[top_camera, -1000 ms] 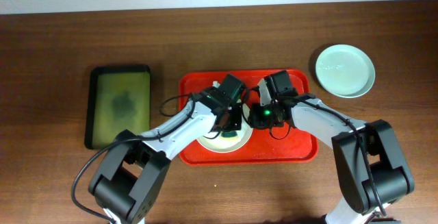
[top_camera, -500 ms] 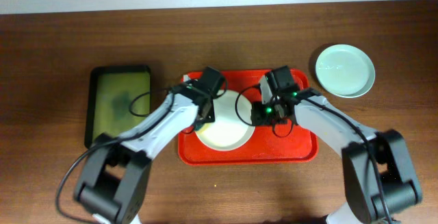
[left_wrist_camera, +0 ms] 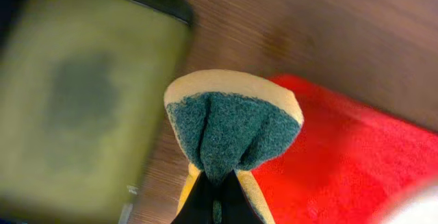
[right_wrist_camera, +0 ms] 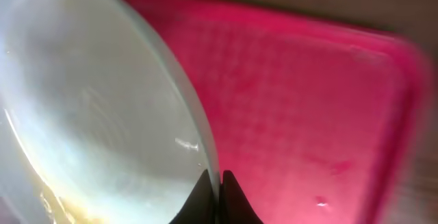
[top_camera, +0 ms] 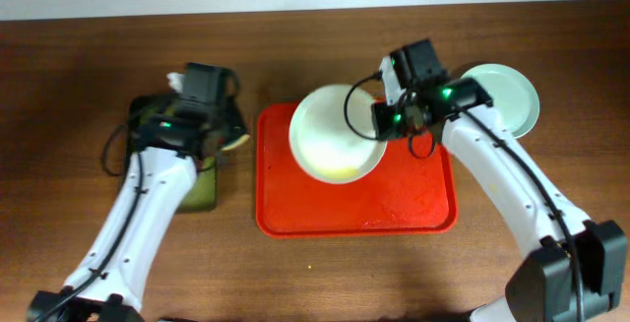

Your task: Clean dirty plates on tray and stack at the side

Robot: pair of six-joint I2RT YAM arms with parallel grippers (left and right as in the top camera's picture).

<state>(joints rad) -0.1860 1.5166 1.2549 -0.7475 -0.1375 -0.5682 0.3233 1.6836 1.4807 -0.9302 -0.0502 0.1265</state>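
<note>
Brown wooden table (top_camera: pixel 55 246), pale wall behind; the tray (top_camera: pixel 394 204) at its centre. We see the right arm stretched over the tray's far right corner, right gripper (top_camera: pixel 379 127) pinching the white plate (top_camera: pixel 330 140) by its rim above the tray. Left gripper (top_camera: pixel 231 143), just beside the olive tray (left_wrist_camera: pixel 75 101), clamps a sponge (left_wrist_camera: pixel 233 125).

the left arm (top_camera: pixel 148 204) reaches forward from the near left edge, elbow low, wrist bent downward. the left gripper (left_wrist_camera: pixel 215 183) is squeezed tight on a folded sponge (left_wrist_camera: pixel 233 125). the right arm (top_camera: pixel 502 174) stretches forward and inward from the near right. the right gripper (right_wrist_camera: pixel 219 183) pinches the rim of a white plate (right_wrist_camera: pixel 89 114).
</note>
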